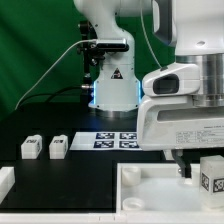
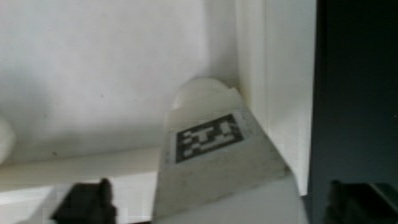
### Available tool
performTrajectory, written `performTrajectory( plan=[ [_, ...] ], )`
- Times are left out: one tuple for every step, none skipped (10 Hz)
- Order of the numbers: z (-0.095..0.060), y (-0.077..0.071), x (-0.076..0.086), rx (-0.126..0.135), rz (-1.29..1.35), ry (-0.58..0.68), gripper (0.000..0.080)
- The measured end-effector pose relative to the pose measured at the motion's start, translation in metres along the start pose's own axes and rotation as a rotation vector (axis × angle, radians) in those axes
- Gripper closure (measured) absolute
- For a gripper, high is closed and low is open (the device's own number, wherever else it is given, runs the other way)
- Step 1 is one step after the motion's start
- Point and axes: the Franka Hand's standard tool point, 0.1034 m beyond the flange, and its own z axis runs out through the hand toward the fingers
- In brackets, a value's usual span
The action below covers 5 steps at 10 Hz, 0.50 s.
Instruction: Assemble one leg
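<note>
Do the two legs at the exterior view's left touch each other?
Apart. The exterior view shows a dark strip of table between the leftmost leg and the neighbouring leg.

Exterior view: marker board (image 1: 108,140) partly hidden behind the arm's housing | leg (image 1: 210,176) cut by right edge | panel (image 1: 150,195) cut by bottom edge | wrist view: tag (image 2: 208,137) blurred, pattern unreadable | gripper (image 2: 226,205) fingers (image 2: 86,200) cropped at bottom edge, grip indeterminable
</note>
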Motion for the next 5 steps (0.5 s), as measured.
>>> performTrajectory(
  plan=[
    [0.0002, -0.0012, -0.0004, 0.004, 0.096, -0.001, 0.0263],
    [0.0003, -0.0012, -0.0006, 0.006, 0.194, -0.002, 0.0446],
    [0.0004, -0.0007, -0.0005, 0.007, 0.297, -0.003, 0.0506],
    [-0.0002, 0.0004, 0.0003, 0.011, 0.458, -0.006, 0.0506],
    [-0.0007, 0.0009, 0.0006, 0.012, 0.638, -0.011, 0.0506]
  ],
)
